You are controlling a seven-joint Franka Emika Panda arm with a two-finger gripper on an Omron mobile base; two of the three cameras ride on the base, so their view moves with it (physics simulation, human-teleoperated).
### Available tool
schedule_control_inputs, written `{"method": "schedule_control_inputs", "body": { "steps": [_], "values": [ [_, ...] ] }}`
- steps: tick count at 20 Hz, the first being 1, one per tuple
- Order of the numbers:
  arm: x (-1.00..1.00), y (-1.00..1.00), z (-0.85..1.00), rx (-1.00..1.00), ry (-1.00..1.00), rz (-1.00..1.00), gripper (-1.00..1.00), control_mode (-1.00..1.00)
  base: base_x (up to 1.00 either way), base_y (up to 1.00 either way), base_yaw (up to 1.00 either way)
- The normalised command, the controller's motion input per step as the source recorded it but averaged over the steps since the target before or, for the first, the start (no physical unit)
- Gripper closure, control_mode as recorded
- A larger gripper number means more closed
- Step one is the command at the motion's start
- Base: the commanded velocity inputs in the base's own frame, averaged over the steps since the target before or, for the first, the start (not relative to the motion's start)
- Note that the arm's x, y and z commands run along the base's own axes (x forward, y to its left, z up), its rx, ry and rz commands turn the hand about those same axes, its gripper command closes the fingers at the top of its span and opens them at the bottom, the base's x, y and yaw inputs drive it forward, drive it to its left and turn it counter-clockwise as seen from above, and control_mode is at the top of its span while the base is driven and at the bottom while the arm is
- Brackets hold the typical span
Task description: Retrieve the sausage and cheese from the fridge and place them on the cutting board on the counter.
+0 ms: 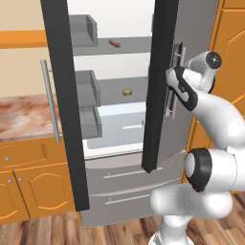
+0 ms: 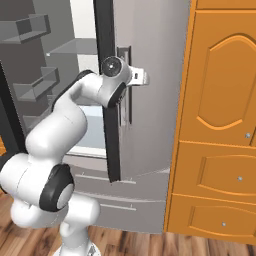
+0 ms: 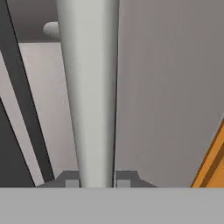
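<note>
The claw (image 3: 94,183) pinches the right door's bar handle (image 3: 89,87), presumably to swing that door wider. Inside the fridge (image 1: 119,191), left of the claw, the sausage (image 1: 114,43) lies higher; the cheese (image 1: 127,92) sits about level.

One fridge (image 1: 124,119) stands with two doors open. Inside lie one sausage (image 1: 114,43) on the upper shelf and one cheese (image 1: 127,92) on the shelf below. Three grey bins (image 1: 87,88) hang on the left door. Two drawers (image 1: 119,182) sit along the fridge's bottom edge.
</note>
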Motion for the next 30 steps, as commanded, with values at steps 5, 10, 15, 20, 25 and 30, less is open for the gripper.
{"method": "schedule_control_inputs", "body": {
  "steps": [5,10,15,20,25,30],
  "values": [
    [-1.00,-1.00,0.43,0.00,0.01,0.00,1.00,-1.00,0.00,0.00,0.00],
    [-0.94,-0.95,0.40,0.02,0.02,0.00,1.00,-1.00,0.00,0.00,0.00],
    [-0.68,-0.08,0.18,0.11,0.03,0.00,-1.00,-1.00,0.00,0.00,0.00],
    [-0.97,0.01,0.08,0.14,0.03,-0.07,-1.00,-1.00,0.00,0.00,0.00],
    [-0.95,0.41,0.11,0.20,0.04,-0.16,-1.00,-1.00,0.00,0.00,0.00],
    [-0.22,0.92,0.19,0.18,0.08,-0.28,-1.00,-1.00,0.00,0.00,0.00]
  ]
}}
